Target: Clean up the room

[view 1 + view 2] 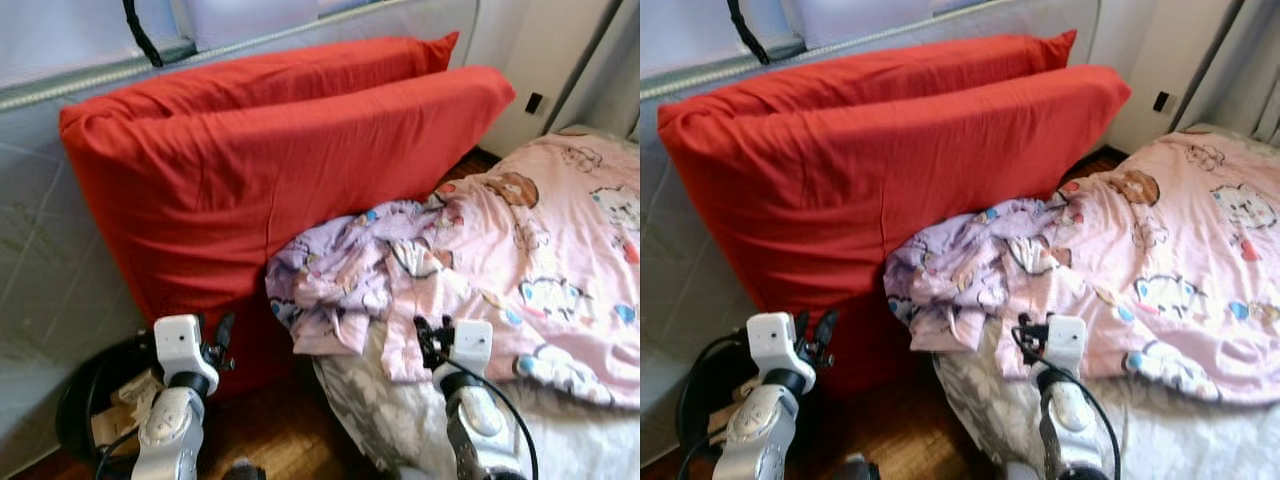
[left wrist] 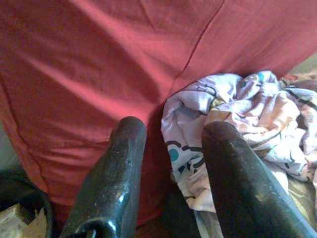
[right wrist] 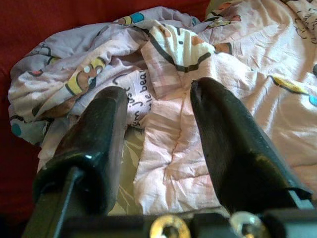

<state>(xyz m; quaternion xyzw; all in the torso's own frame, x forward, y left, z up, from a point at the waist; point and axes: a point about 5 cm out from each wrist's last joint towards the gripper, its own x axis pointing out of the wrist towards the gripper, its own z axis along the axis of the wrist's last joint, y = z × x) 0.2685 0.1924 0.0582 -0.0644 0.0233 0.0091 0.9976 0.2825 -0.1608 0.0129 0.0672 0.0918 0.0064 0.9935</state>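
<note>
A folded red mattress leans at upper left; the crumpled pink quilt (image 1: 480, 260) sprawls over the bed (image 1: 560, 440) at right. Left gripper (image 2: 171, 183) and right gripper (image 3: 158, 148) hover spread, empty. Soft, light, floppy quilt; best pinched at its bunched edge.

A folded mattress leans against the wall on the left, with a bin (image 1: 85, 400) on the floor before it. On its right, a rumpled quilt (image 1: 480, 260) lies on the bed (image 1: 400, 420), its bunched end touching the mattress.

Both arms raised forward — left hand (image 1: 215, 340) and right hand (image 1: 432, 338) spread, empty.
</note>
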